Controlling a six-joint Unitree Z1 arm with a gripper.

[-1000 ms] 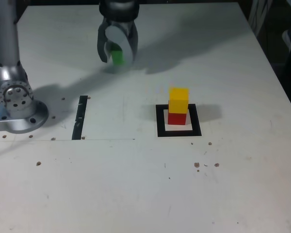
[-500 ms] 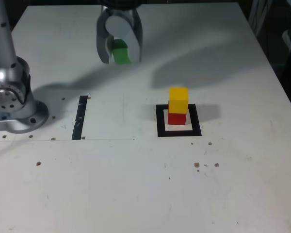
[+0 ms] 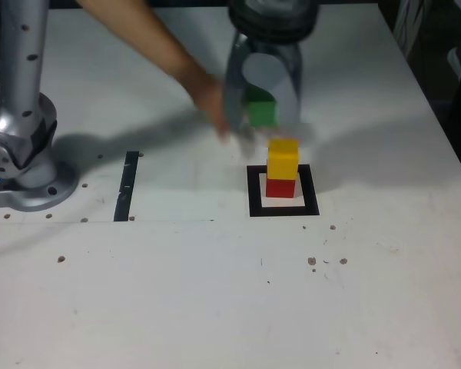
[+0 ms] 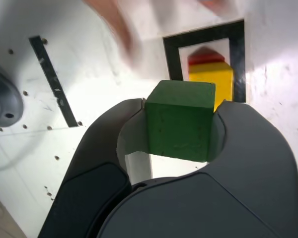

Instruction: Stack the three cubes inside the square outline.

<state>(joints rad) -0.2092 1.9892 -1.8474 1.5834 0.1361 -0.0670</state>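
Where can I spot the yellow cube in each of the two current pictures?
Exterior view: the yellow cube is a little right of centre, on top of the red cube.
Wrist view: it shows just beyond the green cube, which partly covers it.
Shared landmark: the black square outline, around the stack in the exterior view and partly visible beside the yellow cube in the wrist view.

Matt green cube (image 4: 180, 120), smooth dark-grey plastic-looking gripper (image 4: 180, 106), shiny metallic arm base (image 3: 35, 188)
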